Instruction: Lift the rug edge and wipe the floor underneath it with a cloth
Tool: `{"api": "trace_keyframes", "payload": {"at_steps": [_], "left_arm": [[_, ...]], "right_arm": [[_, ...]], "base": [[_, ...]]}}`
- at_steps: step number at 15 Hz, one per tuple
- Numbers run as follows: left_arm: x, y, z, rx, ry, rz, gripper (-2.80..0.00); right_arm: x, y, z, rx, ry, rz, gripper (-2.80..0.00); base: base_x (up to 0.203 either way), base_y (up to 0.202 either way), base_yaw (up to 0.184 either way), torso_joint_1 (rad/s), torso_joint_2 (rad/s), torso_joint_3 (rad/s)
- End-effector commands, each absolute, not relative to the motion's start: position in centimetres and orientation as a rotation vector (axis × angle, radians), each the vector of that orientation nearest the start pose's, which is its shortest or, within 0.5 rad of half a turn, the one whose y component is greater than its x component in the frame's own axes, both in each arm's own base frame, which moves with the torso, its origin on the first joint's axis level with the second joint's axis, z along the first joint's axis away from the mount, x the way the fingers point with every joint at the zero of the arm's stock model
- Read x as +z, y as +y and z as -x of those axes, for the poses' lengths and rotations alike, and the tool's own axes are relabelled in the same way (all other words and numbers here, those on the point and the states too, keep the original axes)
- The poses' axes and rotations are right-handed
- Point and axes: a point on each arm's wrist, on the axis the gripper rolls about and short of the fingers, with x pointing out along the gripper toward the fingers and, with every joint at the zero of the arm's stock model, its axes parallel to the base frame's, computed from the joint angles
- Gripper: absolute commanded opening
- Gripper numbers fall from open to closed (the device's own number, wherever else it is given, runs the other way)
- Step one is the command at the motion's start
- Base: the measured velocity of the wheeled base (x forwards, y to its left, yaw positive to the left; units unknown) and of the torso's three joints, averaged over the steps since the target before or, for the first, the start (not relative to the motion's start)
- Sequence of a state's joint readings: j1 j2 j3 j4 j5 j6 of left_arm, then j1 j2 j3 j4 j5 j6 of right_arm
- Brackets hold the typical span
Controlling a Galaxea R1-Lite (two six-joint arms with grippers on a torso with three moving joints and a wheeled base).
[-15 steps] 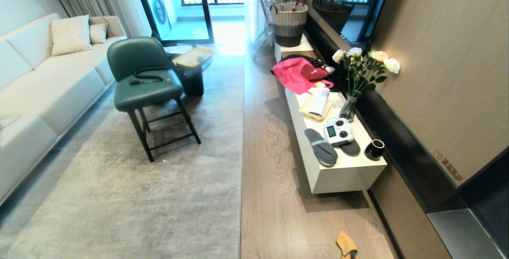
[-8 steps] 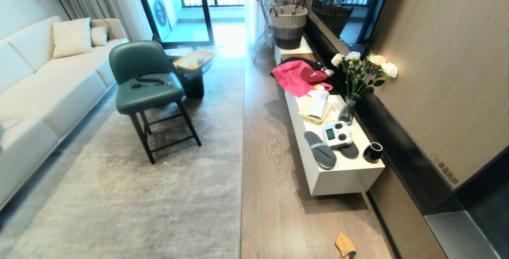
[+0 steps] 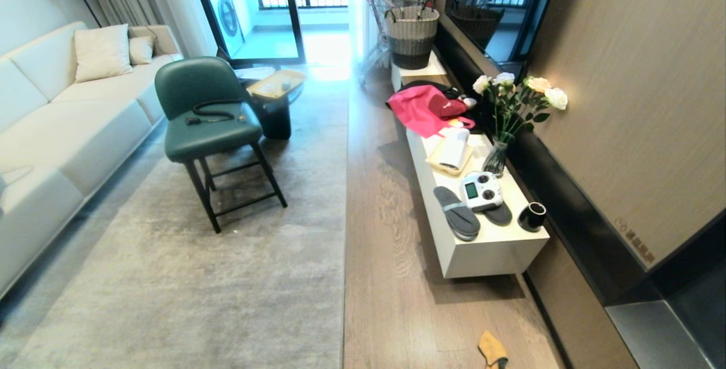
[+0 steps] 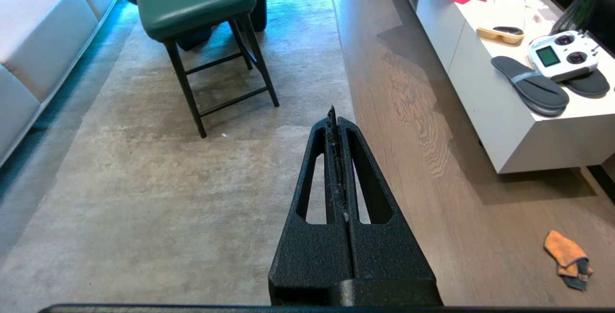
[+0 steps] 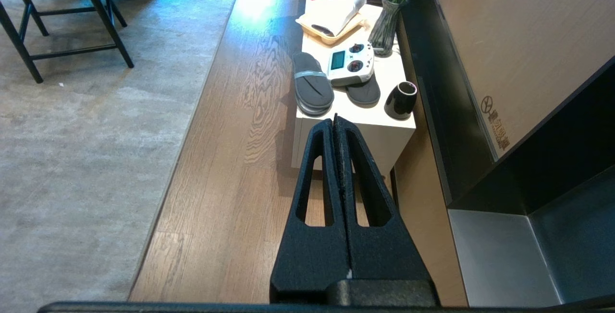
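One cloth [image 3: 492, 350] on floor [image 3: 397, 278] | one rug edge [image 3: 345, 233] flat | both grippers' fingers [image 4: 336, 125] pressed together

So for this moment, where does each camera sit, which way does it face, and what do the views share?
Head view: high on the robot, facing down the room at the pale grey-beige rug and brown wood-plank floor; no arm shows.
Left wrist view: behind the shut left hand, over the rug's straight edge.
Right wrist view: behind the shut right hand, over the floor.
Head and left wrist views share the small mustard-tan cloth.
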State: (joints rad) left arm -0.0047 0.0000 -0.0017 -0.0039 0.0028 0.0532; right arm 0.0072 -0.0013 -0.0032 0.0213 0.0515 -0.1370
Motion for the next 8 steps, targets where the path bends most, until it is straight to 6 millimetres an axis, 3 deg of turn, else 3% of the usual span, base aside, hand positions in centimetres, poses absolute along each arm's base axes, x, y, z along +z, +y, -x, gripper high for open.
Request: {"api": "trace_keyframes", "payload": {"at_steps": [1, 8], "left_arm": [[7.64, 0.02, 2.29, -0.001, -0.006, -0.054, -2.8], [7.64, 0.02, 2.29, -0.001, -0.006, -0.054, -2.8]], "right_arm": [[7.41, 0.1, 2.31, 0.061, 0.014, 0.138, -2.8], [7.41, 0.1, 2.31, 0.061, 0.014, 0.138, -2.8]], "base": [[0.0, 0.0, 0.0, 0.0, 0.0, 0.0], [0.0, 0.0, 0.0, 0.0, 0.0, 0.0]]}}
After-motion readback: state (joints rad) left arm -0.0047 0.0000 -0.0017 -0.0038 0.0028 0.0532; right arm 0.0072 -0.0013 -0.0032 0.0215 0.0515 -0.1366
